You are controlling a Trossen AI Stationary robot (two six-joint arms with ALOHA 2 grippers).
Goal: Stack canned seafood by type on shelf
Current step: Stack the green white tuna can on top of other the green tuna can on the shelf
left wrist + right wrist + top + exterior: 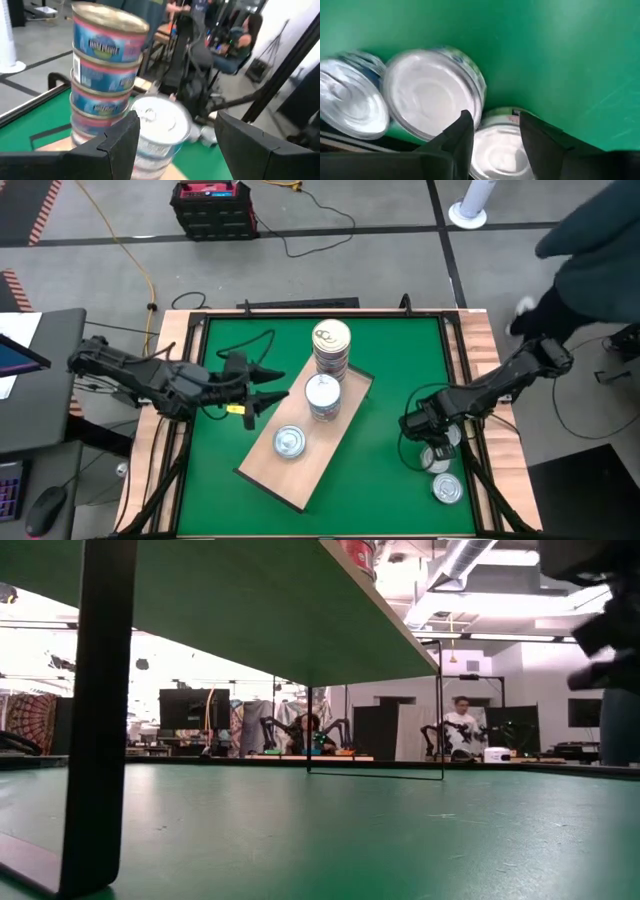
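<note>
While the overhead view takes in the whole green table (400,360), the wooden shelf (270,470) lies slanted across the middle of the frame. A tall stack of tins (331,350) with a gold lid on top stands at its upper end, a shorter silver-lidded stack (323,397) is just below that, and a single tin (289,442) sits lower left on the board. The left gripper (262,387) reaches in from the left edge, its fingers spread apart beside the board and holding nothing. The right gripper (417,424) hangs at the right of centre over a few loose tins (447,489) on the green surface; from here I cannot tell how its fingers stand. A person in dark clothing (590,250) fills the upper right corner.

At table height, the shelf (250,600) spans the top of the frame on a dark leg (98,720), with the room and seated people far behind.

From the left wrist, the two fingers (120,140) stand wide apart, framing the silver-lidded stack (159,125), with the tall stack (102,70) at upper left.

From the right wrist, the fingers (462,135) are parted with nothing pinched, above three silver tins: one (432,92) at centre left, one (350,100) at the left edge, one (497,150) at the bottom.
</note>
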